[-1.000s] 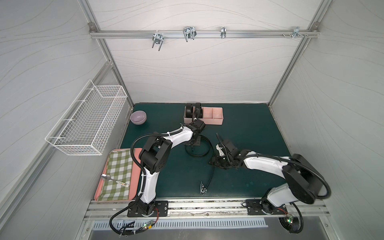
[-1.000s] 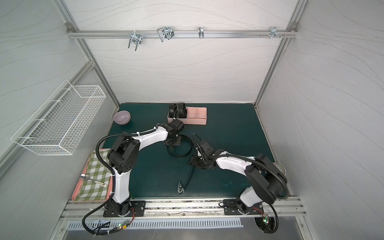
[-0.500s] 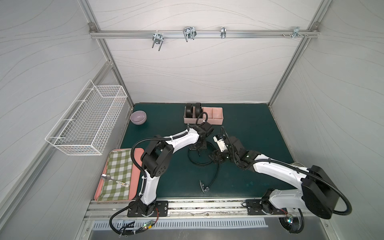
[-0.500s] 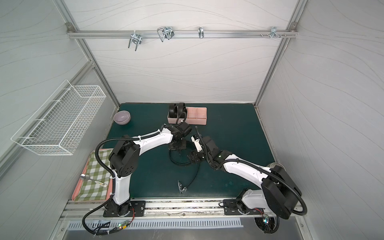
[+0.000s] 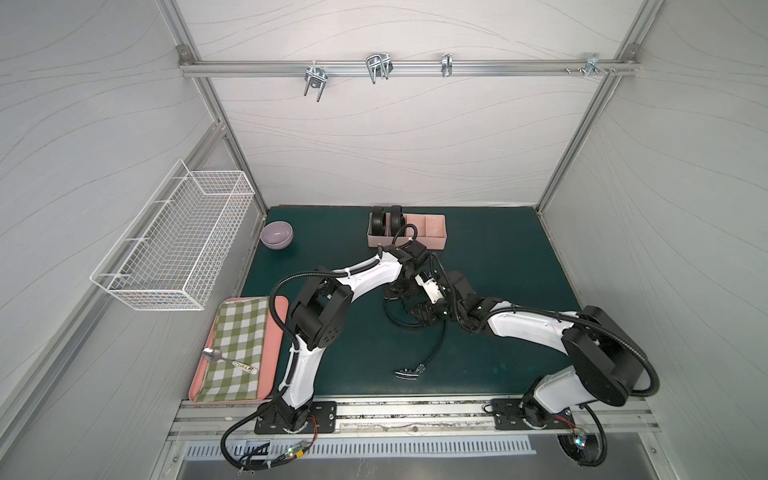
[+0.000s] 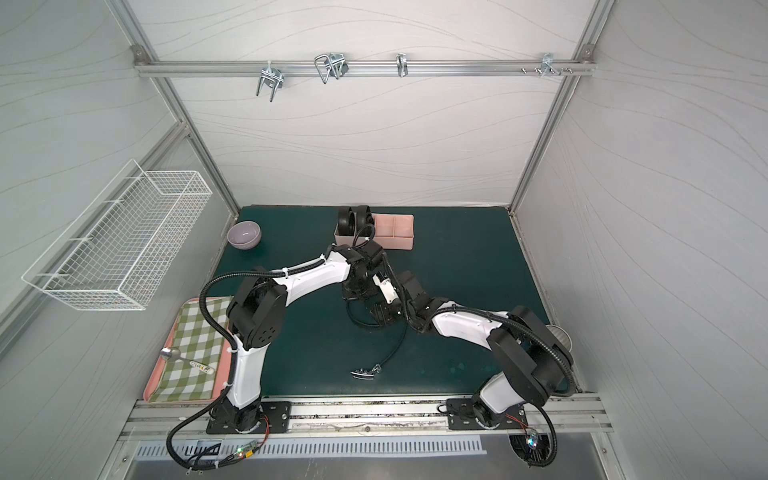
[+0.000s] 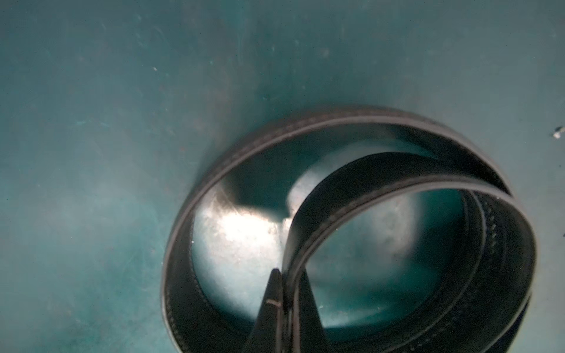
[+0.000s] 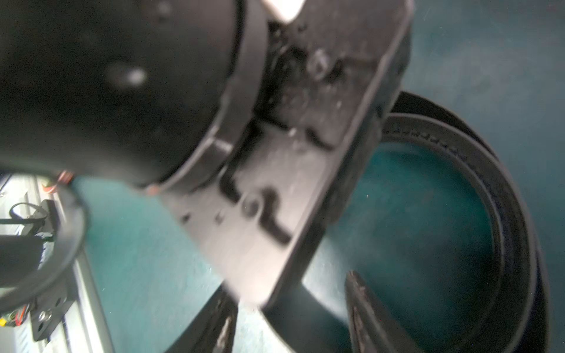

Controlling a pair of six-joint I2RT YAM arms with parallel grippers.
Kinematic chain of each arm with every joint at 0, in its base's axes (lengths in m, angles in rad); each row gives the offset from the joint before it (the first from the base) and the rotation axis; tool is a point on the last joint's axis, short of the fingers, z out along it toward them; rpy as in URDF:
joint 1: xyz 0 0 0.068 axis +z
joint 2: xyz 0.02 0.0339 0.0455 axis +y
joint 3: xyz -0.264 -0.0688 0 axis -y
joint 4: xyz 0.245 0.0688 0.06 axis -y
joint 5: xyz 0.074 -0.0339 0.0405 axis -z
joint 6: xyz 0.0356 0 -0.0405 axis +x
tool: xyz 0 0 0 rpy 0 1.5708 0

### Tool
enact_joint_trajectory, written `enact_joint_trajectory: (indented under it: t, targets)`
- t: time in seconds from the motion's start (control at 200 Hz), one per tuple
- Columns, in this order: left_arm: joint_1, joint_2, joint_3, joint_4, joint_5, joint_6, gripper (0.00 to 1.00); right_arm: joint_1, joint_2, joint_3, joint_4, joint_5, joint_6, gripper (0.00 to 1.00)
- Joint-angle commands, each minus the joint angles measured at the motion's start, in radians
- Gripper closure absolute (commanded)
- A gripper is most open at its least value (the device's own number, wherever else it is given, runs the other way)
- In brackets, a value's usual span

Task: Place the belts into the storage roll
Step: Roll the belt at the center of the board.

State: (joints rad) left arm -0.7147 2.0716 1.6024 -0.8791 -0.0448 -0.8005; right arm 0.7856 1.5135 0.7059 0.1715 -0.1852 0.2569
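Belts, stowed: two coiled belts (image 5: 379, 222) (image 6: 347, 221) stand on edge, side by side, in the bowl-side half of the storage roll (image 5: 432, 244) (image 6: 399, 244); its other two compartments show pink floor
Storage roll, position: at the back of the green worktop (image 5: 498, 291), long side facing the arms
Belt, loose: the loose belt (image 5: 436, 349) (image 6: 399, 345) lies on the worktop between the two arms, in front of the storage roll and apart from it
Belt, form: one end is curled into a loop standing on edge (image 7: 305, 128) (image 8: 513, 214); the rest trails toward the front rail and ends at a metal buckle (image 5: 409, 372)
Left end effector (image 5: 399, 293) (image 7: 289, 293): closed on the loose belt; the left wrist view shows the strap pinched between its two fingers at the loop
Right end effector (image 5: 428, 313) (image 8: 290, 318): just beside the left one at the loop, fingers apart; a dark, blurred shape between them cannot be identified, and no grip is seen
Surroundings: lilac bowl (image 5: 276, 235) at the back left corner; pink tray with checked cloth (image 5: 241, 345) carrying a spoon (image 5: 220, 357); white wire basket (image 5: 174, 249) on the left wall
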Motion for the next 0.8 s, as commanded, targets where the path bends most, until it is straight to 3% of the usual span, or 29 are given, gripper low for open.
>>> enact_joint_trajectory:
  t: [0.0,0.13,0.36,0.79]
  targets:
    - [-0.002,0.014,0.039,-0.021,0.014,-0.033,1.00,0.006,0.027,0.016,0.063,0.021,-0.010,0.46]
    - [0.003,0.009,0.020,-0.010,0.033,-0.049,1.00,0.008,0.025,-0.003,0.100,0.030,-0.001,0.49]
    - [0.046,-0.008,-0.049,0.080,0.172,-0.080,1.00,0.013,-0.029,-0.095,0.213,0.040,0.011,0.53]
    - [0.067,0.008,-0.015,0.051,0.229,-0.067,1.00,0.020,-0.010,-0.129,0.272,0.026,-0.004,0.54]
